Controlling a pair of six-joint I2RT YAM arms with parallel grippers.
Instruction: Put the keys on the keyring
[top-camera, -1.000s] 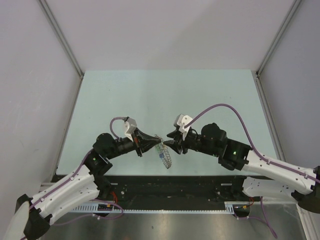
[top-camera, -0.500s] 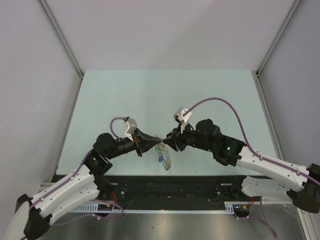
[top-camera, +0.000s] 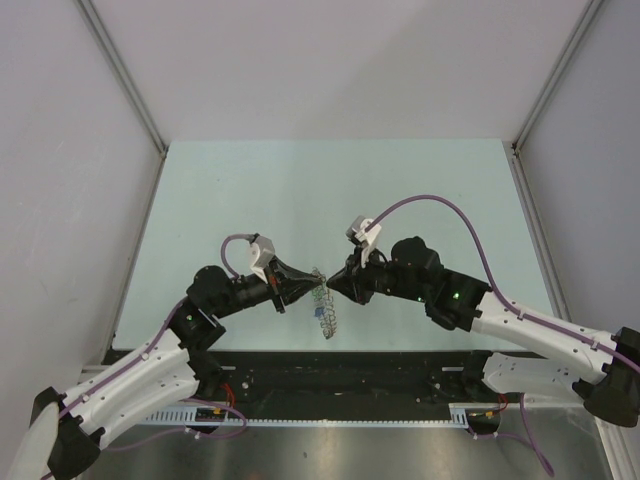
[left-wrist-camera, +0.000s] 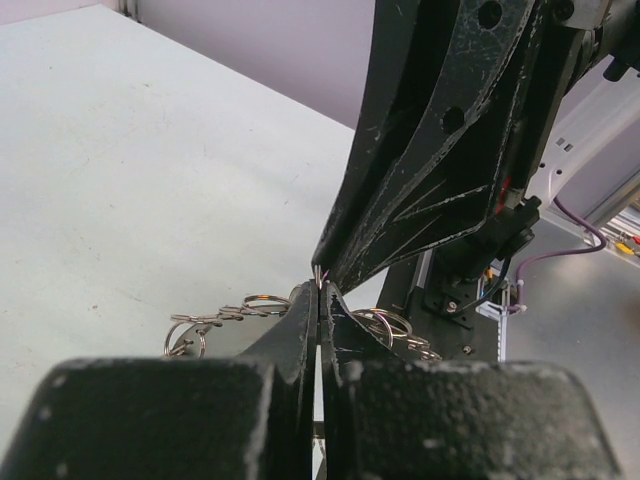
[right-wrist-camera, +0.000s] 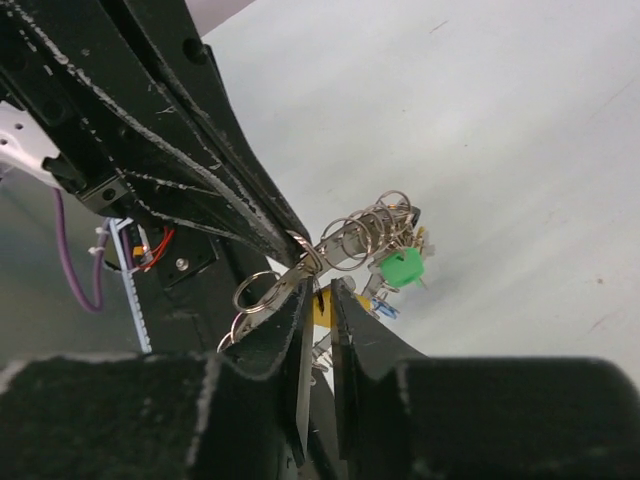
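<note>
Above the near part of the desk (top-camera: 330, 190), the left gripper (top-camera: 308, 283) clenches its jaws on the hanging keyring (top-camera: 325, 305), green and yellow keys (right-wrist-camera: 402, 268) bunched against it, while the right gripper (right-wrist-camera: 322, 290) sets barely parted jaws about a yellow key head, grip unclear.

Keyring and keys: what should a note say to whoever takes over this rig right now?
Left gripper: shut on the keyring, holding it in the air.
Right gripper: jaws narrow, tips at the rings; whether it grips anything is unclear.
Keys: green head hangs against the rings, a yellow one shows behind the right fingertips.
Done: cannot tell if any key is threaded.
Left: check that, then thread the keys.
</note>
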